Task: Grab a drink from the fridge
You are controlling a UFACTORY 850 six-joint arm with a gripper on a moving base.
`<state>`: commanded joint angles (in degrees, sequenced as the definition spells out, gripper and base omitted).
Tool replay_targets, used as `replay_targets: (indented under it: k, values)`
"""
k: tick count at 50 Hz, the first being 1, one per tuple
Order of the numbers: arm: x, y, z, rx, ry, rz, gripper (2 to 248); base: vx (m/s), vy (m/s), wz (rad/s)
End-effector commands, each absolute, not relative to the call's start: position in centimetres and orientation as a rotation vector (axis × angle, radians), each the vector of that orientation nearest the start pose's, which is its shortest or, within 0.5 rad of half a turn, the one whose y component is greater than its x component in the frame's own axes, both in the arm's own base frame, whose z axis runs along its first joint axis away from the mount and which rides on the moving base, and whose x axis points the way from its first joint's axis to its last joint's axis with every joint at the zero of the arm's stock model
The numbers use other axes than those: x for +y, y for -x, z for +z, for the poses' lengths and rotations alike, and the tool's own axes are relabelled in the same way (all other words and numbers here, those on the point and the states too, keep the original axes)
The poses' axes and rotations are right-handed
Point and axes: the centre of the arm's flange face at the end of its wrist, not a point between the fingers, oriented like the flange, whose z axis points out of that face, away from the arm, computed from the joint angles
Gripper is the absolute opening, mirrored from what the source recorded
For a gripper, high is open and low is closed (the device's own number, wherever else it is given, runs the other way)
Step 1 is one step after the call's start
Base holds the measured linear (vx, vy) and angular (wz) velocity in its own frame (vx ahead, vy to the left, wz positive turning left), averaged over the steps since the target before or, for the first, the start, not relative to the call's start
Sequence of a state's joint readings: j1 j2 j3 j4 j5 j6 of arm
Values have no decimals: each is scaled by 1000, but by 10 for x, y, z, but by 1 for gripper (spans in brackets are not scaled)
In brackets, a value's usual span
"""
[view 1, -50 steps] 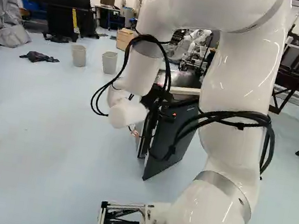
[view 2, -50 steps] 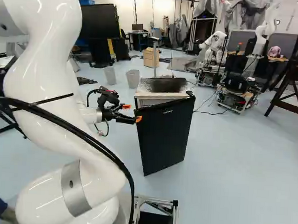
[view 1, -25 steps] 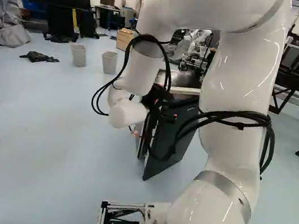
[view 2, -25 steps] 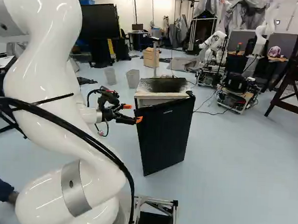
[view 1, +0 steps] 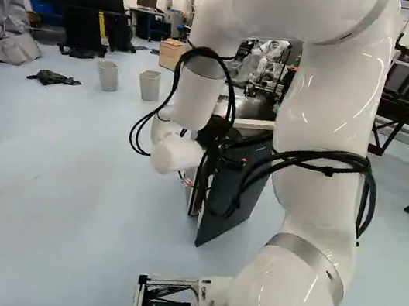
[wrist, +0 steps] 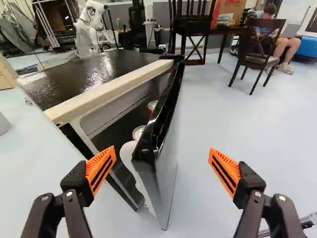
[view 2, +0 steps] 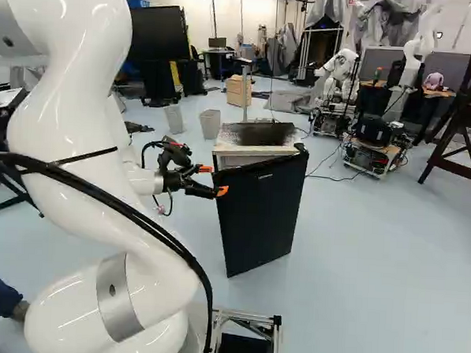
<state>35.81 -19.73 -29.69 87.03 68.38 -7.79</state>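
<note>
In the right base view, my gripper (view 2: 213,180) stands at the near edge of the black fridge door (view 2: 259,213), which hangs ajar. The wrist view shows the gripper (wrist: 162,152) open, its orange pads wide apart. The door's edge (wrist: 168,171) rises ahead in the space between them, and neither pad is seen touching it. Through the gap behind the door, a silver-topped can (wrist: 138,132) and a red can (wrist: 152,105) show on the door's inner side. The fridge's dark top (wrist: 94,74) lies beyond one finger. Most of the fridge's inside is hidden.
Two grey bins (view 1: 108,76) (view 1: 149,85) stand on the floor beyond the fridge. Another robot (view 2: 375,144) stands farther off to its right in the right base view. In the wrist view a dark chair (wrist: 257,52) stands in the distance, on the door's outer side.
My arm has shifted slightly, carrying the open gripper a little toward the fridge door. The base, the fridge and its door look unmoved.
</note>
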Motion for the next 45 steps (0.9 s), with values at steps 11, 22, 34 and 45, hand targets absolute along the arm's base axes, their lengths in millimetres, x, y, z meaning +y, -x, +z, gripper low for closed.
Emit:
replay_targets:
  k: [11, 22, 34, 45]
  values:
    - [141, -344, 305, 1314, 2727, -1921, 247, 0, 0, 0]
    - [134, -346, 305, 1365, 2725, -1918, 247, 0, 0, 0]
    - [122, -345, 305, 1419, 2728, -1913, 247, 0, 0, 0]
    - [114, -333, 305, 1422, 2745, -1909, 247, 0, 0, 0]
